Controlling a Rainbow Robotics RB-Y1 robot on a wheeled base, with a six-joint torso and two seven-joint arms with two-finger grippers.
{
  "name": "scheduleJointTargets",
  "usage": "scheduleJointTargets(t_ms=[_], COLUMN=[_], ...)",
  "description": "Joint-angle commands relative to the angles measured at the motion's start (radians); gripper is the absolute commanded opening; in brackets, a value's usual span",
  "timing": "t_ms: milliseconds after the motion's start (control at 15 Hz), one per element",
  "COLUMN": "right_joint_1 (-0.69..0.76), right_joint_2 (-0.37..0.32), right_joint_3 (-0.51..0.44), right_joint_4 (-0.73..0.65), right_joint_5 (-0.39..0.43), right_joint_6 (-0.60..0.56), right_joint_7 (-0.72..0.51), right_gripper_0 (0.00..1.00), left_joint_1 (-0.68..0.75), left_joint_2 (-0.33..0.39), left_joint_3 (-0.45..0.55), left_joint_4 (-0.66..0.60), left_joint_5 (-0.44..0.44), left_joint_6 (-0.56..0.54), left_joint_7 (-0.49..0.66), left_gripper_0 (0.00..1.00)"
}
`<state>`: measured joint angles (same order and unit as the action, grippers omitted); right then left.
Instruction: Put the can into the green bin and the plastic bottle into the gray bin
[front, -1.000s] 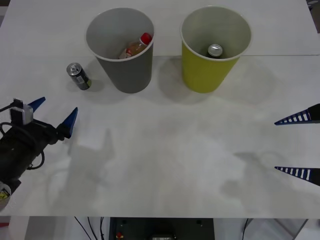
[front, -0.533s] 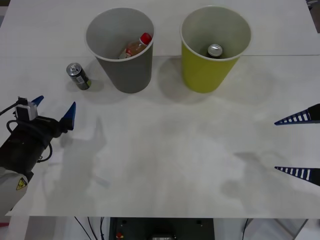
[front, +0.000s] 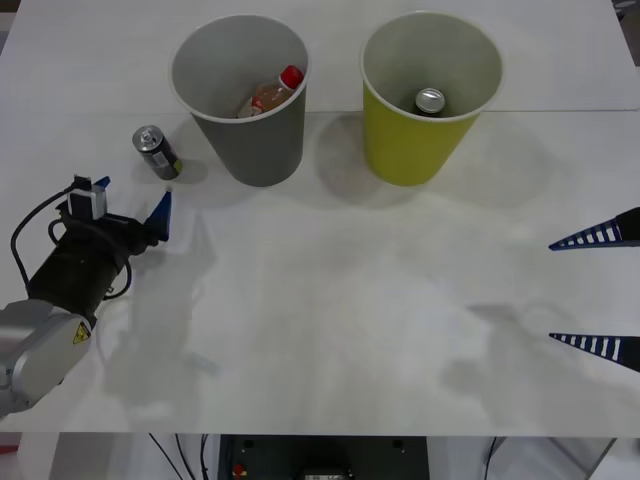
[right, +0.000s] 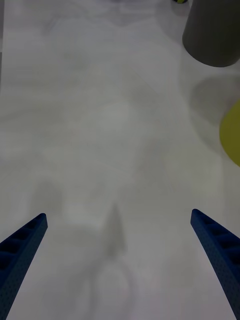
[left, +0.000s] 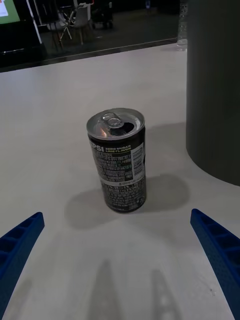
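The can (front: 157, 152), dark with a silver top and a green band low down, stands upright on the white table left of the gray bin (front: 250, 140). In the left wrist view the can (left: 117, 162) stands just beyond my open left gripper (left: 116, 216), centred between the fingers, untouched. In the front view the left gripper (front: 131, 198) is a little short of the can. The plastic bottle (front: 272, 93), red-capped, lies inside the gray bin. My right gripper (front: 552, 291) hangs open at the right edge, holding nothing.
The green bin (front: 400, 150) stands right of the gray bin and holds another dark, silver-topped can (front: 430, 100). The gray bin wall (left: 215, 90) rises close beside the can. In the right wrist view, gray bin (right: 212, 35) stands at the top right and green bin (right: 232, 132) at the right edge.
My left arm has moved forward and rightward toward the can, staying open. The right gripper, bins and can have not moved.
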<state>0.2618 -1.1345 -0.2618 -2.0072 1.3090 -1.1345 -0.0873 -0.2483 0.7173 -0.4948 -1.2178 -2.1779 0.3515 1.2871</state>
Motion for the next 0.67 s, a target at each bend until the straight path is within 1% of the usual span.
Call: scheduleJointTargets(t_ms=[67, 200, 467, 667], right_joint_1=[0.000, 0.000, 0.000, 0.000], right_joint_2=[0.000, 0.000, 0.000, 0.000], right_joint_3=[0.000, 0.000, 0.000, 0.000], right_joint_4=[0.000, 0.000, 0.000, 0.000], right_joint_5=[0.000, 0.000, 0.000, 0.000], right_joint_6=[0.000, 0.000, 0.000, 0.000], right_joint_7=[0.000, 0.000, 0.000, 0.000], right_gripper_0=[1.00, 1.00, 1.00, 1.00], left_joint_1=[-0.075, -0.128, -0.183, -0.246], left_joint_2=[-0.015, -0.039, -0.072, -0.107], left_joint_3=[-0.034, -0.045, -0.048, -0.048], left_joint_4=[0.076, 0.141, 0.218, 0.305], left_joint_5=[0.009, 0.010, 0.012, 0.013], left_joint_6=[0.000, 0.000, -0.002, 0.000], left_joint_7=[0.001, 0.003, 0.004, 0.006], left_gripper_0=[1.00, 1.00, 1.00, 1.00])
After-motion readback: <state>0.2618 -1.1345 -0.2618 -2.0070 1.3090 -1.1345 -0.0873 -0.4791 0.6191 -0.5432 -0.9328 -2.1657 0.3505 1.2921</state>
